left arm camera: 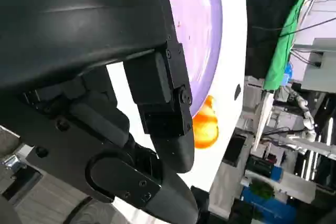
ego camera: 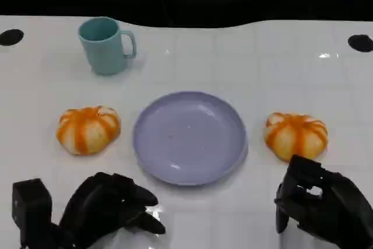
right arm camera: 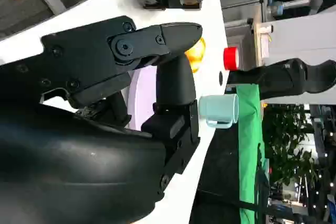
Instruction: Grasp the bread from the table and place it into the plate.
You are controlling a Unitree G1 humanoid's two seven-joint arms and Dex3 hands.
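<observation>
Two round orange-and-cream striped bread rolls are lying on the white table [ego camera: 245, 56], one at each side of the plate. The left bread [ego camera: 88, 129] is sitting just beside the plate's left rim, apart from it. The right bread [ego camera: 296, 136] is resting just off the right rim (its near edge partly hidden). The lavender plate [ego camera: 189, 137], round and shallow, is lying flat between them, holding nothing.

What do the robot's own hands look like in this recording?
Both hands are matte black. The left hand has blocky, segmented fingers and a boxy black module beside it. The right hand looks the same. Up close, the wrist views show a smooth rounded black shell, round pivot screws, and flat, rounded fingertips.
</observation>
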